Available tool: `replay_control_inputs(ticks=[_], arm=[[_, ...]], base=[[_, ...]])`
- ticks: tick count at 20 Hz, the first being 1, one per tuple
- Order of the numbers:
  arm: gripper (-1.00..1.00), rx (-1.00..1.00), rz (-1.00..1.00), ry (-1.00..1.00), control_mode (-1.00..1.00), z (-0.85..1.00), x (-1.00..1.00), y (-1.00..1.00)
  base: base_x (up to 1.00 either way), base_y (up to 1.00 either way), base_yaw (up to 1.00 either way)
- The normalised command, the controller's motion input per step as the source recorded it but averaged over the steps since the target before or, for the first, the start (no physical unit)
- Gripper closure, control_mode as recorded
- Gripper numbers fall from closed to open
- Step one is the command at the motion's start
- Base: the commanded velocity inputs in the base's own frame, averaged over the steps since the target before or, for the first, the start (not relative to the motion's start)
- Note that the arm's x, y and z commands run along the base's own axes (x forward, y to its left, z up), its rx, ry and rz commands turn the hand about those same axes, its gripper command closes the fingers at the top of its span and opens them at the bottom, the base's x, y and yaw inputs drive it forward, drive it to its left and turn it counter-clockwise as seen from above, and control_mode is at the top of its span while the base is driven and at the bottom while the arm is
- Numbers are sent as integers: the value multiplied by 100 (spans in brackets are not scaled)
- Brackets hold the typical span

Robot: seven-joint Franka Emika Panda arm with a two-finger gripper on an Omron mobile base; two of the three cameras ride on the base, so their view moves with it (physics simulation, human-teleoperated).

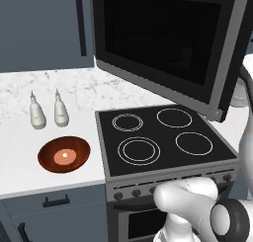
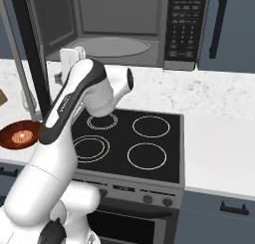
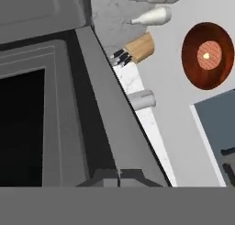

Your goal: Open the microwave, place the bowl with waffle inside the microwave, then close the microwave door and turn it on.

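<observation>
— Is that big black microwave (image 2: 124,26) open yet?

— Yes. Its wide black door with the dark glass window (image 1: 168,38) hangs swung out over the black four-ring stovetop (image 1: 163,137), and from the right side you can see the grey cavity and the round glass turntable (image 2: 109,46).

— And the robot's hand?

— Up by the door's edge. The jaws (image 3: 118,176) look closed on it, right against the grey frame.

— Where's the food?

— The shallow glossy reddish-brown bowl (image 1: 64,154) sits on the white marble surface (image 1: 20,152) left of the stove, well apart from the hand, with the small round tan waffle (image 1: 64,156) in its middle. Two pale bottles (image 1: 48,111) stand behind it.

— So what should it mind now?

— I'd say the door isn't wide enough yet; keep pushing it further open. Then part the jaws, back away cleanly, come down over the bowl's rim and pinch it firmly, keeping the bowl level so the waffle stays put.
</observation>
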Motion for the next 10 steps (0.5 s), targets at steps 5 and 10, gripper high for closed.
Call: replay_control_inputs(ticks=[5, 10], arm=[[100, 0, 6, 24, -100, 20, -1, 100], [100, 0, 1, 22, -100, 15, -3, 100]], base=[[0, 0, 0], [0, 0, 0]])
